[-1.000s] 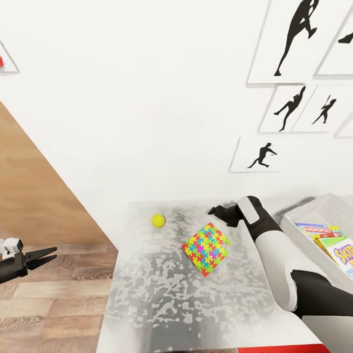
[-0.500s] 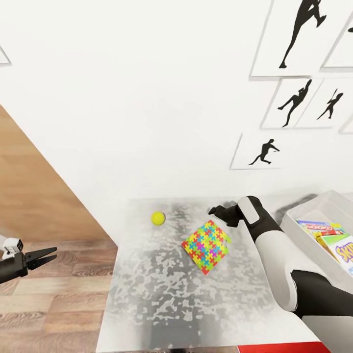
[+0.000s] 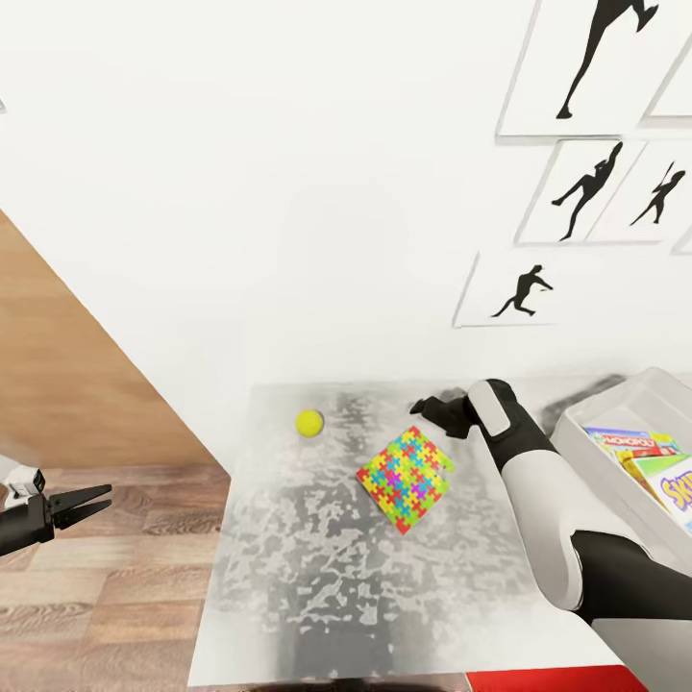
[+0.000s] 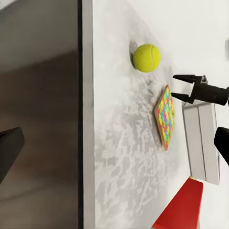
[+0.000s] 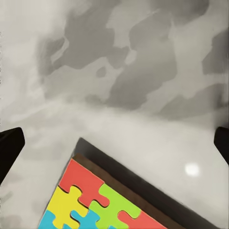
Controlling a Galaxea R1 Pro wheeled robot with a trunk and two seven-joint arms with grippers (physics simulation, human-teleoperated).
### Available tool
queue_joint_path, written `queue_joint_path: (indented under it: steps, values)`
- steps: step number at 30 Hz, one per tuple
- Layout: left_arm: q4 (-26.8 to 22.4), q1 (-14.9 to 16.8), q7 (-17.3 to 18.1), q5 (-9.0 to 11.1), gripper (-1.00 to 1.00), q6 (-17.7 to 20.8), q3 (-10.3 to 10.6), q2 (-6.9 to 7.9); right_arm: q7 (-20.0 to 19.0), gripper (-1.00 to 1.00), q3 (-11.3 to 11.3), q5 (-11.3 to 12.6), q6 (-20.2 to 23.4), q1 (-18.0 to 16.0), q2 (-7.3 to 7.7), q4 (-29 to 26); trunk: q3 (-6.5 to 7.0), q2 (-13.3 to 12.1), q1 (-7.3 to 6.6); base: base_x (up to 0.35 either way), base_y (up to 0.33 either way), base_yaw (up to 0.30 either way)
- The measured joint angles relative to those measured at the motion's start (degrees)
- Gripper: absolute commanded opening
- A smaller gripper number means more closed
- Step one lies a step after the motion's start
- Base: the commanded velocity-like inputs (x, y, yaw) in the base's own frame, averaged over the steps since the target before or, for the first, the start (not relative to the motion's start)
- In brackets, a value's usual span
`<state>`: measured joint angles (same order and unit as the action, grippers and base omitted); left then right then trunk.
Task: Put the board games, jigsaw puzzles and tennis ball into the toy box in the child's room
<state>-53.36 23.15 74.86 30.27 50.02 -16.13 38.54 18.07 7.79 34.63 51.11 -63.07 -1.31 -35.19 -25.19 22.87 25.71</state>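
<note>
Right pincer (image 3: 420, 407) hangs wide open over the tabletop (image 3: 317, 567), just past the jigsaw puzzle's (image 3: 407, 479) far corner. Tennis ball (image 3: 309, 422) sits alone nearby. Board games (image 3: 654, 466) lie in the toy box (image 3: 588, 452). Left pincer (image 3: 94, 498), slightly parted, hangs over the floor (image 3: 106, 596).

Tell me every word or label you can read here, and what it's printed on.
"MONOPOLY": red banner on the board game lying in the toy box, small but legible.
"SKIP", cut off by the picture's edge: blue letters on the yellow-green game beside it.
Other print on those boxes: too small to read.
Puzzle, ball, wall pictures: no text.
</note>
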Motion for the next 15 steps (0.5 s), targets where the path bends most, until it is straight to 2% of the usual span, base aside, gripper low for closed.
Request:
queue_joint_path:
  steps: [6,15]
  values:
    - [0.0,0.0,0.0,0.0,1.0,0.0,0.1,-0.02,0.0,1.0,0.0,1.2,-0.5,0.1,0.03,-0.6,-0.13,0.0,0.04,-0.079,0.025,0.0]
    - [0.0,0.0,0.0,0.0,1.0,-0.1,0.1,-0.05,0.0,1.0,0.0,1.0,-0.5,0.2,0.06,-0.8,-0.14,0.0,0.04,-0.09,0.021,0.0]
